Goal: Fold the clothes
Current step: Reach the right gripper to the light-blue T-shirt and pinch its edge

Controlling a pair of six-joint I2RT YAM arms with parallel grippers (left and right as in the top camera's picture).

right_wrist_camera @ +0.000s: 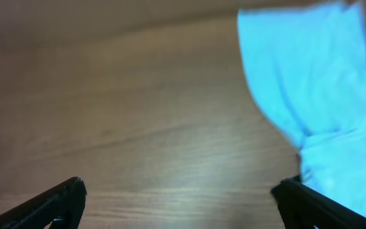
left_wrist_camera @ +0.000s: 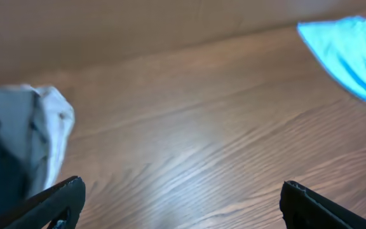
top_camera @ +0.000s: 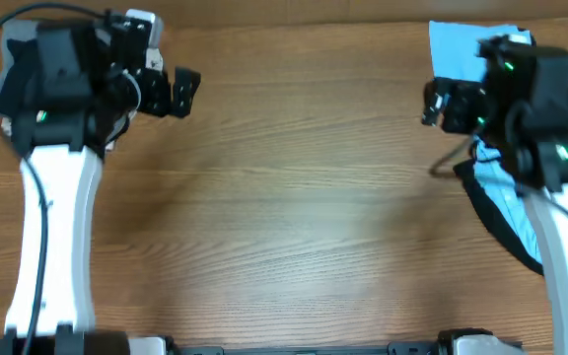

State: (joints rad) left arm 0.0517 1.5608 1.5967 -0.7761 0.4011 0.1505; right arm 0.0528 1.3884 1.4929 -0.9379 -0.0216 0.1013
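The wooden table (top_camera: 294,217) fills most of the overhead view, its middle bare of cloth. The sky-blue T-shirt (top_camera: 455,49) lies at the upper right of that view, one straight-edged part showing above the right arm (top_camera: 560,247) and another strip lower down beside the arm. The arm covers much of it, so its full outline cannot be made out. A black garment (top_camera: 491,212) curves along the strip's lower left edge, and at the upper left a pile of garments (top_camera: 8,89) in dark and pale cloth sits under the left arm. No neat fold shows, and the shirt is not spread in the working area, so the folding appears to be at its start: the shirt needs bringing out, flattening and folding. The right gripper (top_camera: 437,104) hovers at the shirt's left edge; in its wrist view the cloth fills the upper right and reaches down to the right finger, whether touching is unclear. Its jaws stand wide apart with nothing between them. The left gripper (top_camera: 176,89), well apart from the shirt across the table, is equally wide open and empty.
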